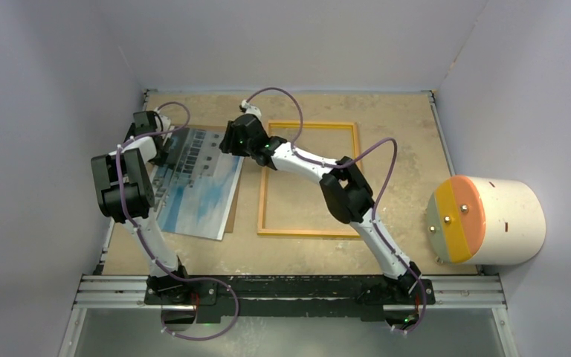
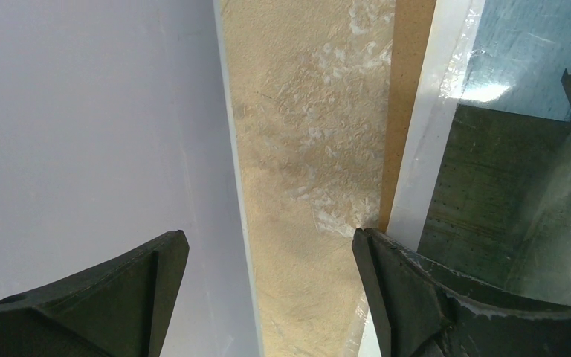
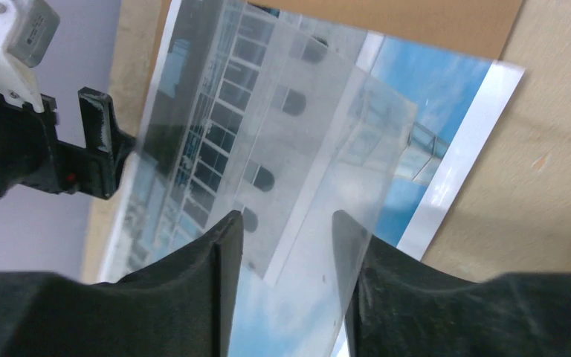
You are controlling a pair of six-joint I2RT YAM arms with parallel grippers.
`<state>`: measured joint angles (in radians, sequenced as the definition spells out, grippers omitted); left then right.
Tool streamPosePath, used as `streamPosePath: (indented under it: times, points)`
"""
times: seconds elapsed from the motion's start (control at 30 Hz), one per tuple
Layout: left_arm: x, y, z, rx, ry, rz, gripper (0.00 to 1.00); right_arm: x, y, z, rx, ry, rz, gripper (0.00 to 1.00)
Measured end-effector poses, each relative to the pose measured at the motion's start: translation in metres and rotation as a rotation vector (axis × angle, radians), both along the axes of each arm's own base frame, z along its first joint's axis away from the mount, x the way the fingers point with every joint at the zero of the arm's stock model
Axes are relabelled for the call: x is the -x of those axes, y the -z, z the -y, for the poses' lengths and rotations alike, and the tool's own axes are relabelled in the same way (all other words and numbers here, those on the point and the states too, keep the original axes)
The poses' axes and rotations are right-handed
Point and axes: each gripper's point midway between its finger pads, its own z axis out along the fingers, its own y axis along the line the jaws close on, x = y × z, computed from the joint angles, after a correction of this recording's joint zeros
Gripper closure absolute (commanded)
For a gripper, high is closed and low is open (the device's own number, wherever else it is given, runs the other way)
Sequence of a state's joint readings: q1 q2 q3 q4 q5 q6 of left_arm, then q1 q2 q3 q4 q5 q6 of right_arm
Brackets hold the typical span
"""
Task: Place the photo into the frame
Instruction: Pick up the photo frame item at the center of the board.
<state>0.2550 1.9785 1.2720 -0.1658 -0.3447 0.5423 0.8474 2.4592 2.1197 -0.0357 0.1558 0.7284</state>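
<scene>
Two arms reach over the photo, which lies face up on a brown board, just left of the frame lying flat on the table. The left gripper has its jaws spread wide at the photo's left edge. The right gripper has its jaws partly spread, with a tilted clear sheet reaching between them.

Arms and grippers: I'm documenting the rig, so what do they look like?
Both the left arm and right arm have white links, black joint housings and a looping purple cable. The left gripper and right gripper have plain black tapered fingers.
</scene>
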Motion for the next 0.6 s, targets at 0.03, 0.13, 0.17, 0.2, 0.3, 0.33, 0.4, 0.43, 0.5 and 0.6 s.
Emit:
streamPosePath:
  times: [0.03, 0.13, 0.17, 0.2, 0.3, 0.33, 0.4, 0.43, 0.5, 0.6]
  points:
    - [0.000, 0.000, 0.000, 0.005, 0.000, -0.002, 0.10, 0.001, 0.007, 0.002, -0.027, -0.003, -0.029, 0.70]
    - [0.001, 0.000, -0.001, 0.026, 0.002, -0.006, 0.10, 0.002, 0.020, 0.006, -0.118, -0.012, -0.117, 0.89]
    - [0.001, 0.000, -0.001, 0.033, 0.002, -0.008, 0.10, 0.001, 0.022, 0.007, -0.142, -0.013, -0.141, 0.94]
    - [0.002, 0.000, -0.002, 0.044, 0.003, -0.014, 0.09, -0.002, 0.021, 0.009, -0.165, -0.012, -0.159, 0.98]
    - [0.006, -0.001, -0.002, 0.076, 0.006, -0.039, 0.08, -0.010, 0.008, 0.015, -0.224, -0.016, -0.172, 1.00]
    - [0.009, -0.001, -0.003, 0.091, 0.006, -0.056, 0.08, -0.012, 0.003, 0.022, -0.230, -0.013, -0.178, 1.00]
    - [0.013, -0.004, -0.004, 0.114, 0.005, -0.081, 0.08, -0.012, -0.012, 0.036, -0.241, -0.014, -0.181, 1.00]
    - [0.013, -0.008, -0.005, 0.121, 0.005, -0.087, 0.08, -0.012, -0.021, 0.047, -0.245, -0.015, -0.182, 1.00]
    - [0.010, -0.017, -0.007, 0.126, 0.005, -0.084, 0.08, -0.013, -0.042, 0.071, -0.250, -0.013, -0.172, 1.00]
    - [0.001, -0.034, -0.006, 0.138, 0.019, -0.063, 0.08, -0.020, -0.073, 0.128, -0.234, 0.009, -0.151, 0.99]
